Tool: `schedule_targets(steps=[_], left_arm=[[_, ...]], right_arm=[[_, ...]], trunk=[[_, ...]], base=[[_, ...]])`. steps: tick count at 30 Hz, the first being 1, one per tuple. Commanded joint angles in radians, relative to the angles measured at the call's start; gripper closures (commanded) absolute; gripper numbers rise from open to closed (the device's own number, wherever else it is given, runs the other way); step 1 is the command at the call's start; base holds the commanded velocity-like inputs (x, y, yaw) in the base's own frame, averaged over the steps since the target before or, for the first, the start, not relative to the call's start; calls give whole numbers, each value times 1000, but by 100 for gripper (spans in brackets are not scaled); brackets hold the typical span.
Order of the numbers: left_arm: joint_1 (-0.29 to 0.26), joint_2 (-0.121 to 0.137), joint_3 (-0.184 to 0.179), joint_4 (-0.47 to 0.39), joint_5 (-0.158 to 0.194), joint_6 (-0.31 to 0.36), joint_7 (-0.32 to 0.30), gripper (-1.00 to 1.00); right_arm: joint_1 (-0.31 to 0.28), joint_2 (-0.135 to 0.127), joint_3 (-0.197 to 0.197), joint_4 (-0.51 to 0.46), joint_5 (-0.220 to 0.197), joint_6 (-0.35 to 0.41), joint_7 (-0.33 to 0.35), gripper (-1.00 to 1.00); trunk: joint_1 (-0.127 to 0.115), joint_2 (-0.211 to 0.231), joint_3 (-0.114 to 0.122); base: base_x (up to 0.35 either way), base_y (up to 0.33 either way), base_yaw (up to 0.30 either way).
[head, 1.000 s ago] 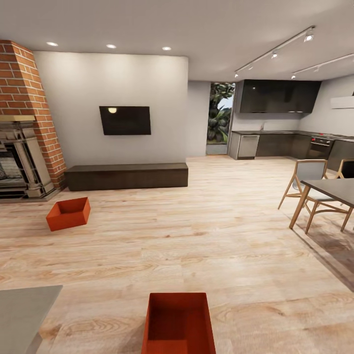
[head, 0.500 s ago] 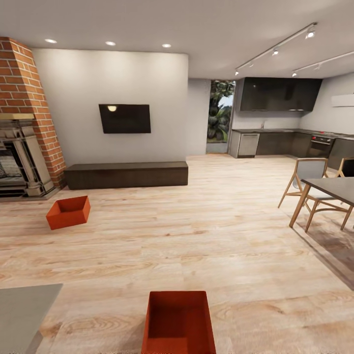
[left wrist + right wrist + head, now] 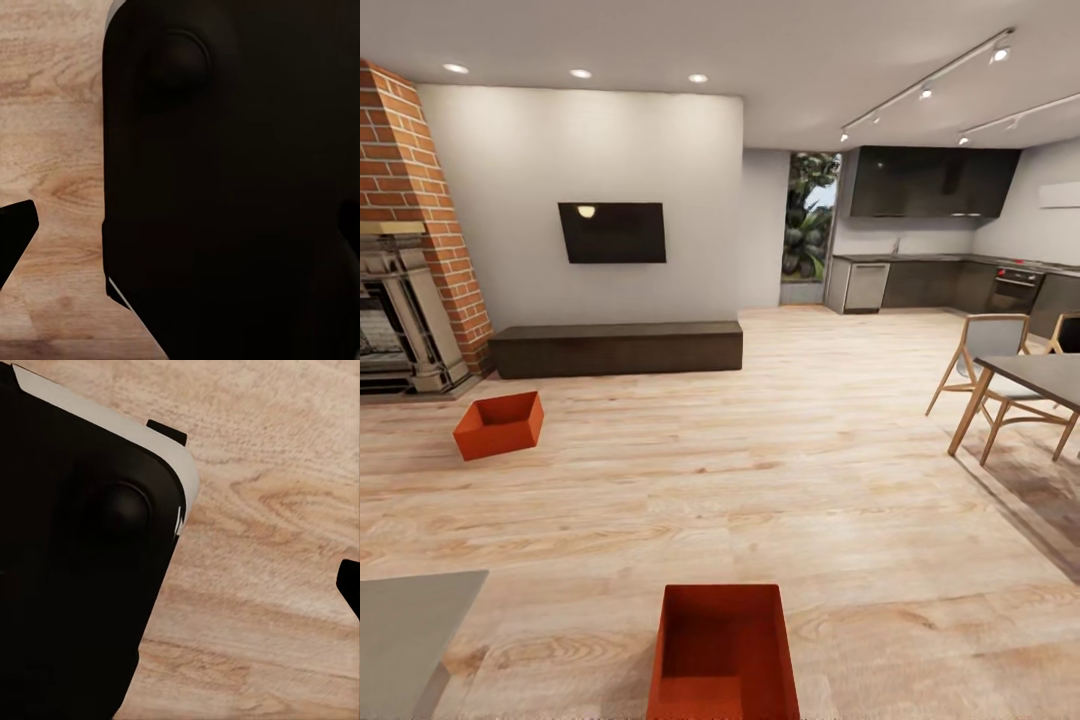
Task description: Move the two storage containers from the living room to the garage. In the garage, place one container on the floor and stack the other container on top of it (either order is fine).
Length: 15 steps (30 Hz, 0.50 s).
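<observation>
Living room [image 3: 590, 170] plank floor bears two storage containers [image 3: 723, 655], jaws open

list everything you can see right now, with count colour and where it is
storage containers: 2, orange-red, one near at the head view's bottom centre, one far by the fireplace
wood-plank floor: 1, light
fireplace: 1, red brick, far left
TV: 1, black, on the white wall
low cabinet: 1, dark, under the TV
dining table: 1, dark top, right edge
chairs: at least 2, pale wood, at the table
kitchen units: dark, back right
grey surface: 1, bottom left
robot body: black, left wrist view, right wrist view
</observation>
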Motion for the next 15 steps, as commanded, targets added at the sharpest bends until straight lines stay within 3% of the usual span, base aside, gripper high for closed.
schedule_targets(steps=[1,15], left_arm=[[0,0,1,-1,6,-1,0,-100],[0,1,0,-1,5,-1,0,-100]], right_arm=[[-1,0,8,2,-8,-4,-1,-100],[-1,-1,9,2,-8,-3,-1,-100]], trunk=[[0,0,-3],[0,0,-25]], base=[[0,0,0],[0,0,0]])
